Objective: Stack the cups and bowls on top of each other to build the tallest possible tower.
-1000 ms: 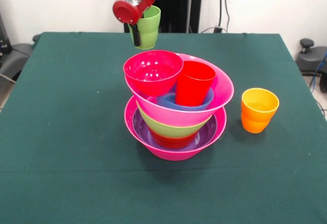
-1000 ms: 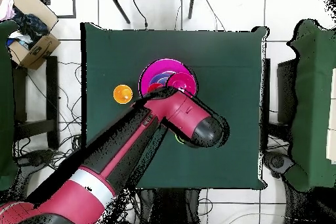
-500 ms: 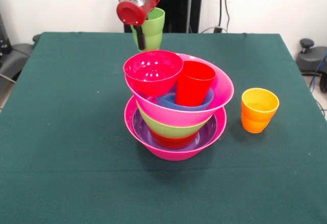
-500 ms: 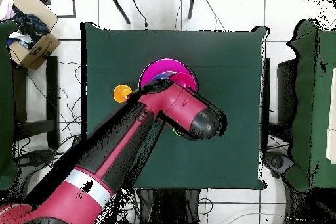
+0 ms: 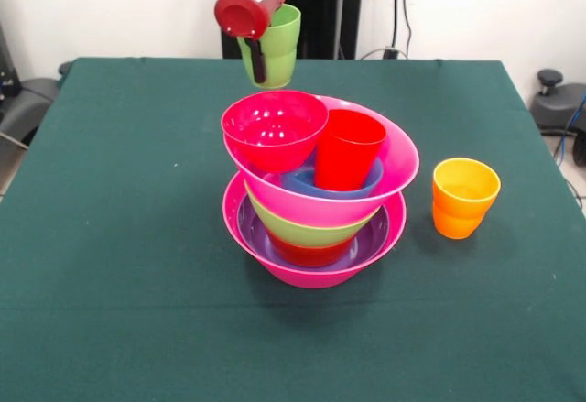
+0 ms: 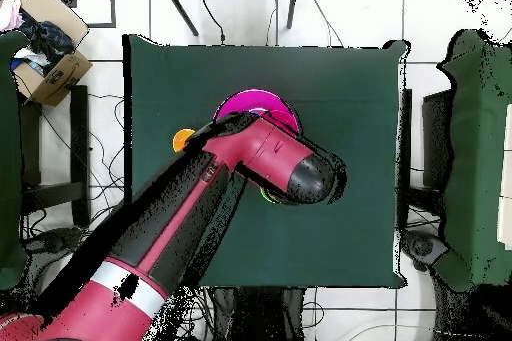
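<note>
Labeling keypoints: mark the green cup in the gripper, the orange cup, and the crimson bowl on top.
green cup (image 5: 277, 47), front view, its side wall.
orange cup (image 5: 465, 197), front view, outer wall below the rim.
crimson bowl (image 5: 274, 129), front view, inner surface.

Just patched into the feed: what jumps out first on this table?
The tower of nested bowls mid-table, its upper hot-pink bowl tilted, holding a crimson bowl and red cup. Above and behind it, the gripper holds a lime green cup aloft. An orange cup stands alone beside the tower.
</note>
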Action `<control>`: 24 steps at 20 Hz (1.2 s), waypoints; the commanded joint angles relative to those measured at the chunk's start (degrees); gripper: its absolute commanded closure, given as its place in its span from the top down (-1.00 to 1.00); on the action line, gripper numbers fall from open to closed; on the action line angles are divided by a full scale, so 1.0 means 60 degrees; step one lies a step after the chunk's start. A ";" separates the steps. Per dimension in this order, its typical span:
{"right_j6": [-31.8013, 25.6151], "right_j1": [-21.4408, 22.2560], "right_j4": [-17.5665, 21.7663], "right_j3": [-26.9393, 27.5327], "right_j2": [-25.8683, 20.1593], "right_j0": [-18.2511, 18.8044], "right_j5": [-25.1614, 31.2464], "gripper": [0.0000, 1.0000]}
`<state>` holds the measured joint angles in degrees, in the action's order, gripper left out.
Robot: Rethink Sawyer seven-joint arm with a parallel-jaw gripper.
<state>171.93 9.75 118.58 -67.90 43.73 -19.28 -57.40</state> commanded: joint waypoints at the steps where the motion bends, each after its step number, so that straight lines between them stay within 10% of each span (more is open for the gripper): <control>1: -0.0736 -0.0214 0.0387 0.0613 -0.0930 -0.0041 -0.0311 -1.00; 24: 0.0167 0.0013 0.0676 0.1876 -0.0572 -0.0052 -0.1376 -1.00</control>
<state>171.93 11.79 121.01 -62.44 45.86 -19.28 -63.01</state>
